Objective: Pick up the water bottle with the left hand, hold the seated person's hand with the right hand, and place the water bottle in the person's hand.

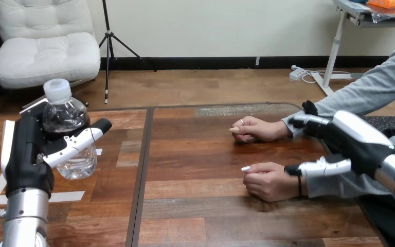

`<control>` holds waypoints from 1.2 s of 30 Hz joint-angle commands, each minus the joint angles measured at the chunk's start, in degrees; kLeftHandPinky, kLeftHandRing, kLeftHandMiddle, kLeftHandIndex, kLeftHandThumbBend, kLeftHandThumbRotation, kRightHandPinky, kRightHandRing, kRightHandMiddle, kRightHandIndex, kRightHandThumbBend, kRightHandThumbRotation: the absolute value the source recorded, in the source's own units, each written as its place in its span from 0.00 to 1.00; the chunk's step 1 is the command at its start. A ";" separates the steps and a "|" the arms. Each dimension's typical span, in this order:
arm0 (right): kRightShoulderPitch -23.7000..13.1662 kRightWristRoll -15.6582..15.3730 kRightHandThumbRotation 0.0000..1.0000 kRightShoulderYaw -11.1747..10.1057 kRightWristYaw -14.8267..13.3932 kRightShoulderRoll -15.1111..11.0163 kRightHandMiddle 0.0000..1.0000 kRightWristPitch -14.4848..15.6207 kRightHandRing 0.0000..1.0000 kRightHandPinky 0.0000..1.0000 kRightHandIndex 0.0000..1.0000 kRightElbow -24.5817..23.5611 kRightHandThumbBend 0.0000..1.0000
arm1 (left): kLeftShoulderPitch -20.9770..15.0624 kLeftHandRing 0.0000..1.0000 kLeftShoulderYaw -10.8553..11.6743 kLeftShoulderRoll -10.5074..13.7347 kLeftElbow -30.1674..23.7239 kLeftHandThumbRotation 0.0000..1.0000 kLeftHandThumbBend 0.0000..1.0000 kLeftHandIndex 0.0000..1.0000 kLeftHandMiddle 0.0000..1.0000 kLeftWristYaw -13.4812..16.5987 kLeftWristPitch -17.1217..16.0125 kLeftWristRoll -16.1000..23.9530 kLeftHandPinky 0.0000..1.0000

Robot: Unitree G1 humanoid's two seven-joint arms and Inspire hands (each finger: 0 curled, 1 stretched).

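Note:
A clear water bottle point(71, 128) with a white cap sits upright in my left hand point(28, 154) at the view's left, fingers and thumb curled round its body. It looks lifted off the table. Two of the person's hands rest on the table at the right, the far one point(259, 128) and the near one point(270, 181), both loosely curled. My right hand point(357, 141) is over the person's forearms behind those hands. Its fingers point(308, 121) are spread by the far wrist and its thumb point(319, 167) lies straight beside the near wrist. I see no grip on either.
White tape strips point(67, 196) lie on the wooden table point(200, 216) under and beside my left arm. A dark seam point(143, 170) runs front to back between the two table boards. Bare wood lies between the bottle and the person's hands.

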 commanded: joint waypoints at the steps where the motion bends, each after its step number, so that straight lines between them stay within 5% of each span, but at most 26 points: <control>1: -5.65 -1.60 0.63 1.49 -2.77 -2.33 0.86 -0.44 0.84 0.82 0.86 -0.81 1.00 | -3.80 0.37 0.64 -0.09 -4.42 0.00 0.71 0.40 0.41 0.00 -0.29 -0.90 0.34; 36: -8.46 -6.56 0.50 6.52 -2.06 -4.68 0.82 1.42 0.81 0.80 0.82 -1.10 1.00 | -2.72 0.37 0.55 -0.12 -6.57 0.00 0.71 0.41 0.41 -0.56 -0.74 -0.68 0.33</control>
